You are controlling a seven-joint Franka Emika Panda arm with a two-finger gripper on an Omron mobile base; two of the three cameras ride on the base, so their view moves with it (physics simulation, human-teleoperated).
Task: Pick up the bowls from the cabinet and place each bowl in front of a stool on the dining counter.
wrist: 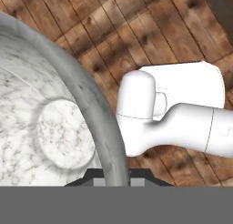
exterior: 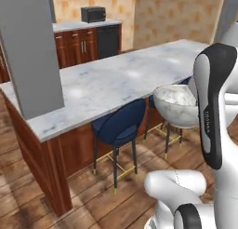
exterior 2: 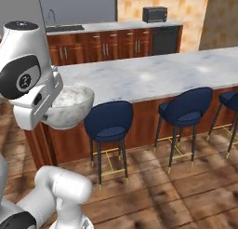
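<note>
clearly the fingers [wrist: 114,175] are clamped on the rim of the marbled bowl [exterior: 176,104], carried in the air above the wooden floor [exterior 2: 186,186], short of the table [exterior 2: 153,77], beside a blue stool [exterior 2: 109,121] at its 3 o'clock in the right base view. it looks rigid, glossy, likely slippery and breakable; the thin rim is the natural hold.

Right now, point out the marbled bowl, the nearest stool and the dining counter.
Marbled bowl [exterior 2: 69,109], right base view, outer wall.
Stool [exterior 2: 109,122], right base view, backrest of the left one.
Dining counter [exterior: 111,81], left base view, bare marble top.
</note>
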